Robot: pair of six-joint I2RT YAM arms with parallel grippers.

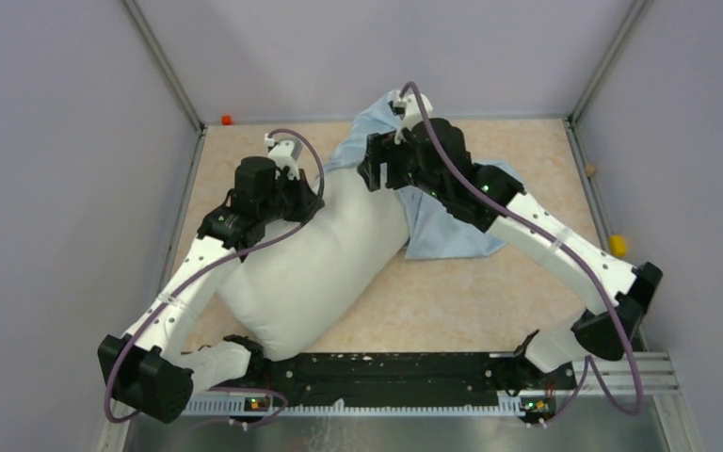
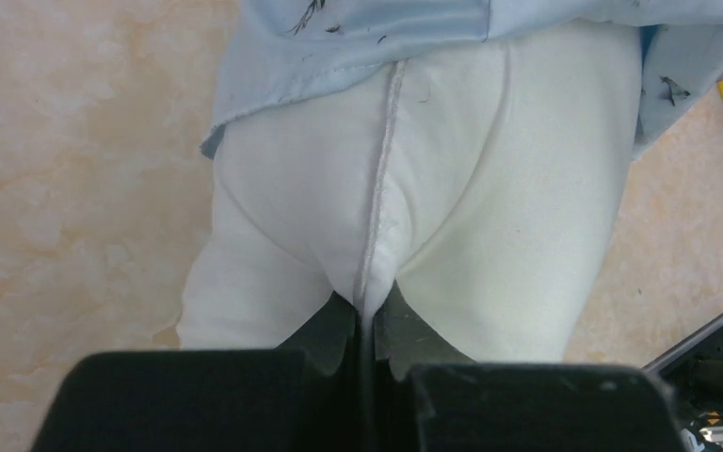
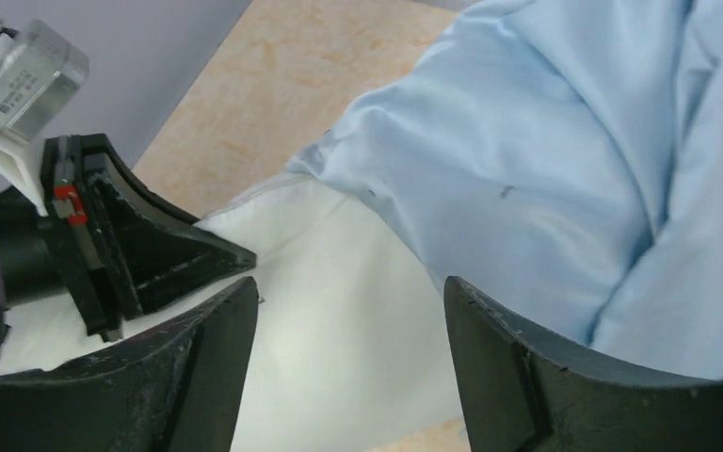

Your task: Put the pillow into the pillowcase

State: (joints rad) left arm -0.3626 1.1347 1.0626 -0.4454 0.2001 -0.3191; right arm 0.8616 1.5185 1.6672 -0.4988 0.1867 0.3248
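The left gripper [image 2: 365, 318], pinched shut on the seam of the pillow [image 1: 320, 254], should push it deeper while the right gripper [image 3: 348, 294], wide open and empty over the pillow's far end, takes the hem of the pillowcase [image 1: 452, 226] lapping that end and pulls.

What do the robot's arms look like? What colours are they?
The left arm and right arm have white tubes and black joints, with a purple cable looping along each. A tiny green light glows on the right one. The left tool and right tool each have two black fingers, a bit scuffed.
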